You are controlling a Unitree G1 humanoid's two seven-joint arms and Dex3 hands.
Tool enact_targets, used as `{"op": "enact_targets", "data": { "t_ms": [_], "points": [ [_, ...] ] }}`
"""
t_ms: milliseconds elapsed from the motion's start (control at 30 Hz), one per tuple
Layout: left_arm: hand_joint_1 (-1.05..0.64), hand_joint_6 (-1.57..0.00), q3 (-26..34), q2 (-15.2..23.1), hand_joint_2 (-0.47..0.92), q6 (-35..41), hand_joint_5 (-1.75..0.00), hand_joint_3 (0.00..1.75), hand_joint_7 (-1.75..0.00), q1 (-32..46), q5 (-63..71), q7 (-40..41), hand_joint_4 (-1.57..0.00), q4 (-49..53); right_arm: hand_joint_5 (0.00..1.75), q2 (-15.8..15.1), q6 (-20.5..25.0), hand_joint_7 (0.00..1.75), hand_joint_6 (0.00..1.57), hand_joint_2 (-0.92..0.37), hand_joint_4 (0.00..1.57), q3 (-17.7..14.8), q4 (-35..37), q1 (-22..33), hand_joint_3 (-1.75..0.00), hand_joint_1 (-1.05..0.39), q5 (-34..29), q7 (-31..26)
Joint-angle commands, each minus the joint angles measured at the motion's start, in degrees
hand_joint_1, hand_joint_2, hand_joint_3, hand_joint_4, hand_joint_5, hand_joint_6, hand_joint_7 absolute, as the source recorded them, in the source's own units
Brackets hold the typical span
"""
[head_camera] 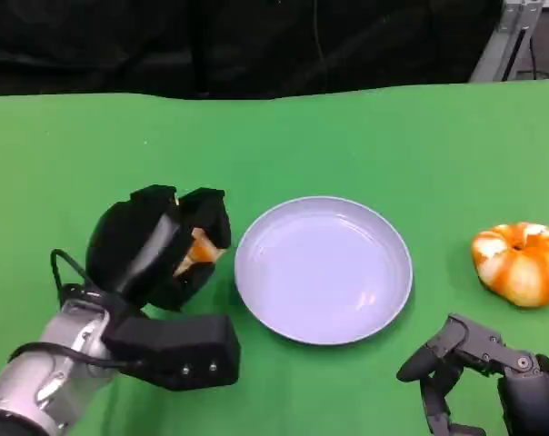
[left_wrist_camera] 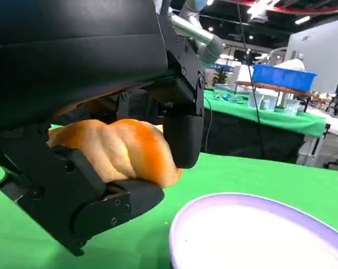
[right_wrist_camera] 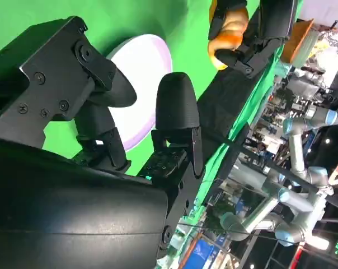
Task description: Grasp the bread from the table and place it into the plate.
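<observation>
My left hand [head_camera: 161, 245] is wrapped around the bread [left_wrist_camera: 116, 148], a golden, ridged bun clamped between my upper fingers [left_wrist_camera: 183, 137] and the finger beneath it. The plate [head_camera: 397, 300], pale lilac and holding nothing, sits just beyond my fingertips, close beside them but not under them.

My right hand [head_camera: 488, 372] hangs low with its fingers loosely curled around nothing; an orange-and-white pumpkin-shaped object [head_camera: 522, 263] lies a little beyond it.

The risk, as I judge it: the bread looks soft, so squeezing harder could crush it, and letting go now would drop it on the green table [head_camera: 365, 145] short of the rim.

From the head view, my own fingers hide nearly all the bread, leaving a small orange sliver. My left wrist view shows the grip itself and the plate's near rim clearly.
</observation>
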Motion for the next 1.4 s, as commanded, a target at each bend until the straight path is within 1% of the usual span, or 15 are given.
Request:
{"op": "enact_targets", "data": {
  "t_ms": [33,300,500,633,667,700,733,767,800,833,867,967,1067,1133,1400],
  "points": [
    [-0.12,-0.71,-1.83,-3.28,0.27,-3.04,-1.75,1.40,-1.75,-2.82,-0.52,-1.01,-0.92,-0.50,1.59,-0.40,-0.03,1.27,0.81,-0.32,0.76,-0.13,0.06,0.24,-1.34,0.08,0.82,0.00],
    [-0.14,-0.71,-4.65,-9.81,0.25,-2.09,-1.75,1.37,-1.75,-6.95,-0.23,-4.24,-0.93,3.20,1.60,-0.20,-0.13,1.27,0.81,-0.31,0.76,0.08,0.16,0.34,-1.34,0.10,0.37,-0.25],
    [-0.14,-0.72,-7.54,-13.78,0.34,-1.08,-1.75,1.18,-1.72,-11.20,1.84,-3.31,-0.90,10.36,1.60,-0.16,-0.45,1.26,0.81,-0.30,0.75,0.37,0.25,0.56,-1.37,0.11,0.25,-0.43],
    [-0.13,-0.73,-8.46,-14.64,0.39,-0.17,-1.75,1.05,-1.58,-12.71,2.04,-5.35,-0.87,12.67,1.60,-0.12,-0.33,1.26,0.81,-0.31,0.75,0.49,0.22,0.66,-1.36,0.10,0.31,-0.41],
    [-0.19,-0.63,-8.89,-14.69,0.56,0.46,-1.44,0.74,-1.05,-13.08,2.15,-6.85,-0.71,12.86,1.60,-0.03,-0.16,1.26,0.81,-0.31,0.75,0.59,0.11,0.75,-1.36,0.10,0.34,-0.37],
    [-0.22,-0.66,-9.21,-14.70,0.69,0.95,-1.32,0.52,-0.74,-13.33,2.18,-7.91,-0.67,12.93,1.60,0.03,-0.05,1.26,0.81,-0.31,0.75,0.65,0.03,0.81,-1.36,0.10,0.36,-0.34],
    [-0.23,-0.70,-9.94,-14.49,0.77,1.61,-1.26,0.37,-0.55,-13.79,2.46,-10.14,-0.64,12.81,1.60,-0.03,-0.17,1.26,0.81,-0.31,0.75,0.66,0.09,0.82,-1.36,0.10,0.36,-0.34],
    [-0.32,-0.50,-10.39,-14.32,0.85,2.00,-0.99,0.24,-0.31,-14.06,2.62,-11.52,-0.35,12.64,1.60,-0.09,-0.30,1.26,0.81,-0.31,0.75,0.64,0.16,0.80,-1.35,0.09,0.36,-0.35],
    [-0.35,-0.44,-10.69,-14.19,0.89,2.33,-0.89,0.19,-0.22,-14.21,2.70,-12.55,-0.25,12.43,1.59,-0.13,-0.38,1.26,0.81,-0.32,0.75,0.64,0.21,0.80,-1.34,0.09,0.36,-0.36],
    [-0.36,-0.40,-11.22,-13.86,0.90,3.10,-0.83,0.17,-0.17,-14.44,3.07,-14.35,-0.21,11.94,1.59,-0.15,-0.34,1.25,0.81,-0.32,0.75,0.66,0.18,0.78,-1.34,0.09,0.47,-0.27],
    [-0.49,-0.29,-11.53,-13.64,0.91,3.67,-0.63,0.21,-0.09,-14.53,3.27,-15.46,-0.08,11.52,1.59,-0.15,-0.27,1.26,0.81,-0.32,0.75,0.68,0.13,0.77,-1.34,0.09,0.56,-0.20],
    [-0.68,-0.13,-12.31,-12.92,0.92,5.60,-0.27,0.33,-0.03,-14.64,3.56,-19.82,-0.01,10.00,1.59,-0.14,0.12,1.25,0.81,-0.31,0.75,0.69,-0.31,0.88,-1.34,0.10,0.22,-0.23],
    [-0.71,-0.11,-12.62,-12.30,0.92,6.75,-0.19,0.35,-0.02,-14.56,3.23,-23.29,0.00,8.71,1.59,-0.21,0.09,1.25,0.82,-0.31,0.75,0.63,-0.33,0.88,-1.35,0.10,0.22,-0.23],
    [-0.85,-0.05,-12.82,-11.51,0.92,7.60,-0.03,0.46,-0.01,-14.56,2.74,-27.24,0.00,7.57,1.59,-0.30,-0.02,1.25,0.81,-0.31,0.75,0.56,-0.28,0.85,-1.35,0.08,0.33,-0.20],
    [-0.92,-0.05,-11.85,-8.75,0.92,7.88,0.00,0.49,-0.01,-12.94,1.03,-32.77,-0.01,2.58,1.61,-0.33,-0.38,1.25,0.81,-0.31,0.76,0.48,-0.12,0.71,-1.35,0.08,0.38,-0.29]
  ]
}}
